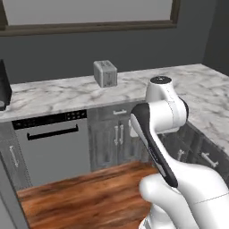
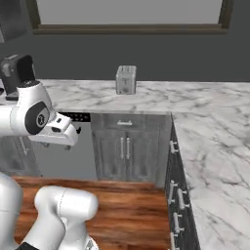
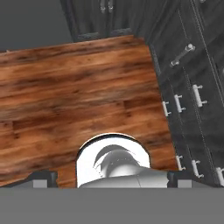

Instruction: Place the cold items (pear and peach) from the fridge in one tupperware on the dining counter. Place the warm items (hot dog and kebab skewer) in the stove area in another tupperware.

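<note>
The pear, peach, hot dog, kebab skewer and tupperware are out of view, as are the fridge, stove and dining counter. In the hand view my gripper [image 3: 111, 179] points straight down at the wood floor [image 3: 87, 87]. Its two dark fingertips [image 3: 42, 178] stand far apart at the bottom corners, open, with nothing between them. My white arm [image 1: 163, 116] is folded up over the base, in front of the corner of an L-shaped marble counter [image 1: 58, 94].
A grey toaster [image 1: 105, 73] stands on the back counter [image 2: 161, 97]. A dark appliance [image 2: 17, 71] sits at the counter's left end. Below are a dishwasher [image 1: 53, 143], cabinet doors [image 2: 124, 146] and drawers with handles [image 3: 192, 96] along the right run.
</note>
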